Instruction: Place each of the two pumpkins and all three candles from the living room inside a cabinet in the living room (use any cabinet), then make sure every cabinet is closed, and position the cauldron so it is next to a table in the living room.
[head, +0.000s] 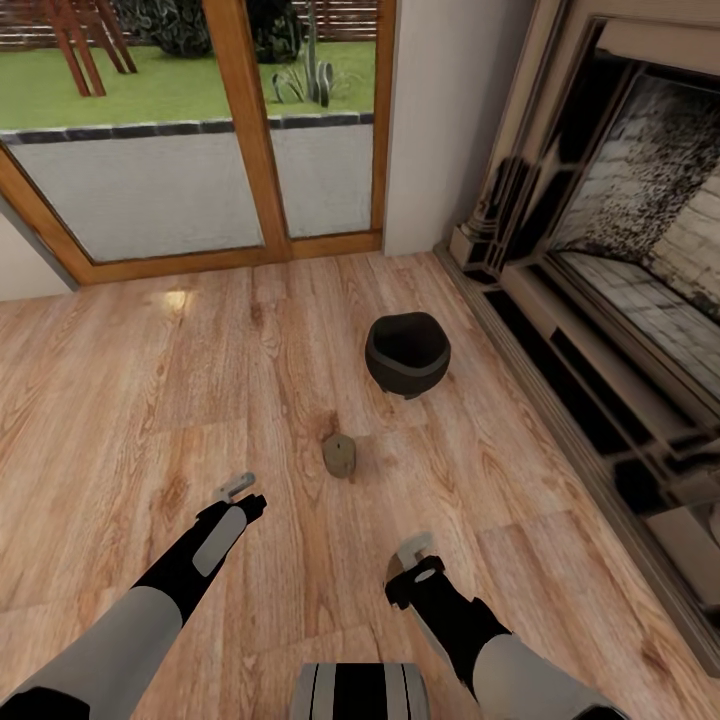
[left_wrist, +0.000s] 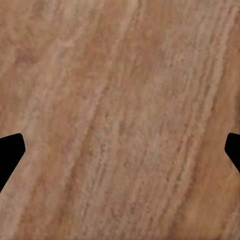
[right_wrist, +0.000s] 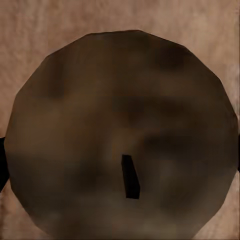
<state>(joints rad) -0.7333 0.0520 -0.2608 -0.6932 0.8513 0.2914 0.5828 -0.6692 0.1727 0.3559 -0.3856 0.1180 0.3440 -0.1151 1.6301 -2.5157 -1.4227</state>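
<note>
The black cauldron (head: 407, 352) stands upright on the wood floor near the fireplace hearth. A grey-olive candle (head: 340, 456) stands on the floor in front of it, between and ahead of my two arms. My right gripper (head: 415, 555) hangs above the floor to the near right of that candle. In the right wrist view another candle (right_wrist: 120, 100) with a dark wick sits close between the fingers, covering most of them, with the right gripper (right_wrist: 120, 165) shut on it. My left gripper (head: 245, 492) (left_wrist: 120, 155) is open over bare floor, nothing between its fingers.
A stone fireplace (head: 620, 250) with a raised hearth runs along the right side. Wood-framed glass doors (head: 180, 170) to a garden close off the far side. Open wood floor (head: 150, 400) spreads to the left.
</note>
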